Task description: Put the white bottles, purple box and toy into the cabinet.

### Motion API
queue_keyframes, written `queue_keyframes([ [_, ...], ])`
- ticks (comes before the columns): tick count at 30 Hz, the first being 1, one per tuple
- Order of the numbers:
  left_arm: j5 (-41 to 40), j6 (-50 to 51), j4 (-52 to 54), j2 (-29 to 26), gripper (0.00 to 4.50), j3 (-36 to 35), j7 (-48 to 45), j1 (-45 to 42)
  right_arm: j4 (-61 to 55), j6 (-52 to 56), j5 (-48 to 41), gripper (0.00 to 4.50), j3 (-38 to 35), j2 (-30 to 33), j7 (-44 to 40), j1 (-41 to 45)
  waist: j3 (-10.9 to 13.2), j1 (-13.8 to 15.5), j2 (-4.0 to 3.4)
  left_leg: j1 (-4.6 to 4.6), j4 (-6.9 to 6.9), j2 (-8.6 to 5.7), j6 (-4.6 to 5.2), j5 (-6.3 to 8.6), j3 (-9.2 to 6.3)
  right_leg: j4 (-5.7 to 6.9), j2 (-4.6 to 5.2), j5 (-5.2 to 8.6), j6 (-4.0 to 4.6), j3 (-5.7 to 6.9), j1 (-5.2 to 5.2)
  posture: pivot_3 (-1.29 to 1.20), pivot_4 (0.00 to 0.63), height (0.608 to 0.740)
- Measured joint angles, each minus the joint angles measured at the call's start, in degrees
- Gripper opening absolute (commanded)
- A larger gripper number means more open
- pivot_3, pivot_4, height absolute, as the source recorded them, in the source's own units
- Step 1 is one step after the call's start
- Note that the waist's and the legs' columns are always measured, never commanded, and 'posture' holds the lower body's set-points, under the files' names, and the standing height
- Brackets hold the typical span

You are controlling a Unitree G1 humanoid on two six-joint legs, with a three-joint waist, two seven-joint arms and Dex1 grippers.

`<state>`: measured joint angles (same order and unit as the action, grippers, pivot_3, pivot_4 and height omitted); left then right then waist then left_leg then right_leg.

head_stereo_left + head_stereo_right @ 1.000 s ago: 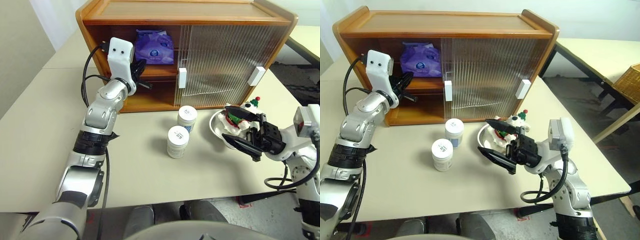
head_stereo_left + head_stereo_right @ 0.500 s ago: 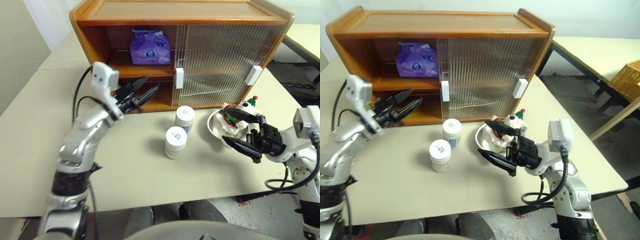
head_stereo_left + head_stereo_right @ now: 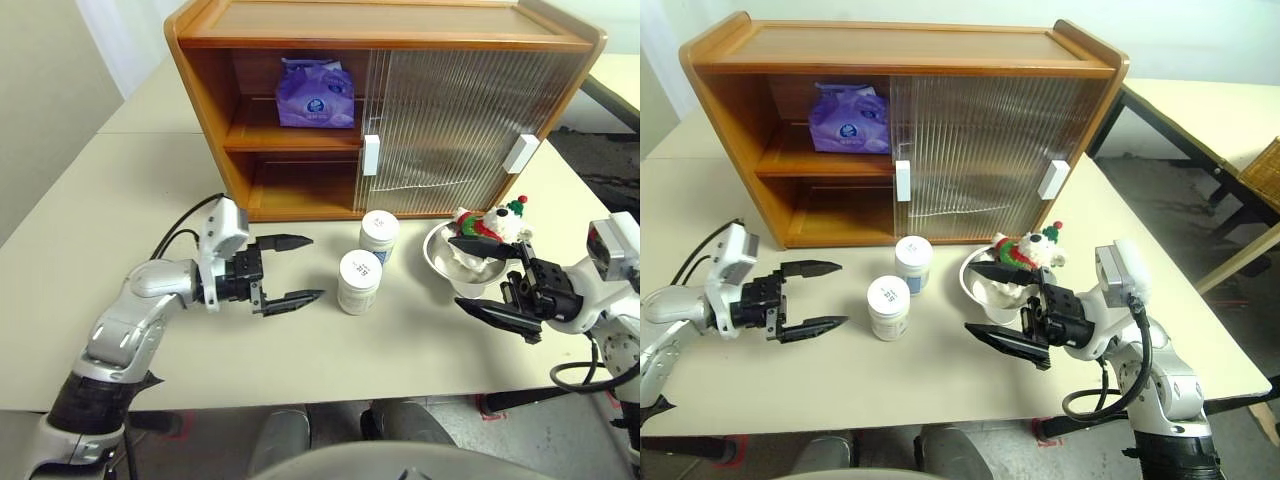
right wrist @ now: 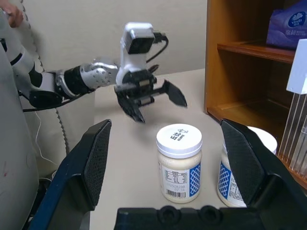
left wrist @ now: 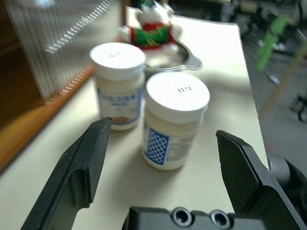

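Two bottles point(image 3: 359, 282) point(image 3: 379, 236) stand on the table point(image 3: 120, 200) between the grippers. On the cabinet point(image 3: 400, 110) top shelf sits the purple box point(image 3: 315, 93); its lower shelf is bare. Behind the right fingers, the toy point(image 3: 488, 224) lies in a steel bowl point(image 3: 445, 262). Left gripper point(image 3: 290, 270) is spread wide, empty, facing the nearer bottle. Right gripper point(image 3: 483, 277) is also spread wide, empty.

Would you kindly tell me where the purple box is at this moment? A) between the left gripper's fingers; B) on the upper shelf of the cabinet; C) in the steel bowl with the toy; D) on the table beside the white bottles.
B: the purple box sits on the upper shelf of the cabinet, in its open left half, while both white bottles stand on the table.
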<state>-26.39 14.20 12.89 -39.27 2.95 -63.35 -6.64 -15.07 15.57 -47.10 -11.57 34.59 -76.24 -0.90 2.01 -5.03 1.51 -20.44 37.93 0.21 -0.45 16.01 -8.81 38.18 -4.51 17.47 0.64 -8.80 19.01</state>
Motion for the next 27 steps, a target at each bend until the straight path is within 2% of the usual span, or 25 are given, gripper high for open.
queue_keyframes([
  [4, 2.4, -2.44, -3.82, 0.39, 4.48, 2.38, -1.75, -0.31, -0.46, 0.59, -0.05, 4.5, -0.14, 0.07, 0.74, -0.33, -0.04, -0.45, -0.07, -0.07, -0.05, 0.05, 0.01, 0.01, -0.03, -0.01, -0.11, -0.16, -0.54, -0.03, 0.03, -0.17, 0.04, 0.74],
  [11, 5.92, -4.28, -8.23, 1.42, 4.48, 6.85, -4.45, -1.14, -1.57, 1.17, -0.07, 4.5, -0.42, 0.22, 2.04, -0.24, -0.11, -0.81, -0.18, -0.34, -0.05, 0.2, 0.03, 0.01, -0.21, -0.02, -0.02, -0.02, -0.84, -0.05, 0.23, -0.19, 0.043, 0.74],
  [16, 9.49, -6.51, -12.15, 3.9, 4.48, 10.35, -4.75, -3.41, -1.79, 1.52, -0.07, 4.5, -0.5, 0.25, 2.51, -0.08, -0.14, -0.89, -0.23, -0.44, -0.01, 0.15, 0.05, 0.01, -0.3, -0.05, 0.09, -0.09, -0.99, -0.13, 0.28, -0.2, 0.044, 0.74],
  [27, 13.09, -8.83, -16.52, 11.2, 4.48, 12.8, -1.27, -5.2, -2.38, 1.57, 0.0, 4.5, -0.48, -0.07, 3.5, -0.36, -0.15, -1.44, -0.25, -0.44, 0.02, 0.04, 0.08, -0.01, -0.08, -0.07, 0.1, 0.17, -1.68, -0.12, 0.22, -0.21, 0.043, 0.74],
])
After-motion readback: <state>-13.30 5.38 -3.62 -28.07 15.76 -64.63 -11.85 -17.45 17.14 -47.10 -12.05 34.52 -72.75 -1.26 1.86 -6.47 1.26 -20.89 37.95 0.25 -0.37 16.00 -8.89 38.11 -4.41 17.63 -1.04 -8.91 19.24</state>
